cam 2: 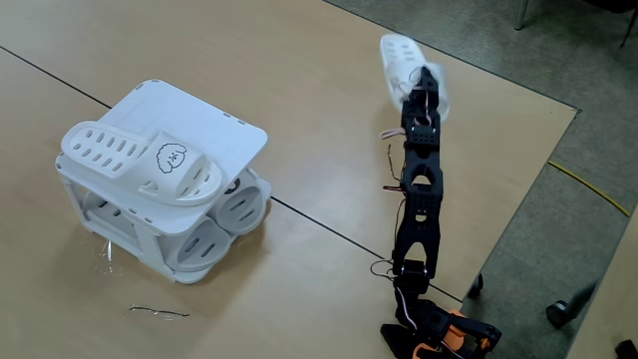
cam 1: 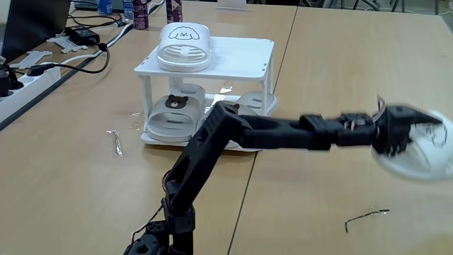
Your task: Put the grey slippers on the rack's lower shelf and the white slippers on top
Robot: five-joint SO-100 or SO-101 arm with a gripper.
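- The small white plastic two-tier rack point(cam 1: 233, 60) point(cam 2: 214, 125) with its slotted flat top stands on the pale wooden table point(cam 1: 333, 92) point(cam 2: 299, 70), at upper centre in one fixed view and at the left in the other
- One white rubber slide slipper with an outlined fluffy dog face on its strap point(cam 1: 183, 46) point(cam 2: 140, 165) lies flat on the rack's top panel, on its left half in a fixed view
- Two light grey rubber slide slippers lie side by side on the glossy white lower shelf point(cam 1: 244, 147); the left one point(cam 1: 173, 113) shows a dark brown bear face on its strap, the other point(cam 1: 256, 105) is partly hidden behind the arm
- From the other side the grey pair point(cam 2: 234, 214) shows its rounded ends under the top panel
- The black arm point(cam 1: 283, 132) point(cam 2: 419, 199) stretches out well away from the rack, towards the table's far corner
- The gripper point(cam 1: 417, 131) point(cam 2: 424, 85) is closed around a second white slipper point(cam 1: 417, 159) point(cam 2: 399, 55), blurred by motion; it is held up clear of the table
- Two thin bent wires lie on the table, one left of the rack point(cam 1: 115, 142) point(cam 2: 159, 312), one near the front edge point(cam 1: 367, 216)
- Black cables and a white power strip point(cam 1: 28, 78) sit at the far left
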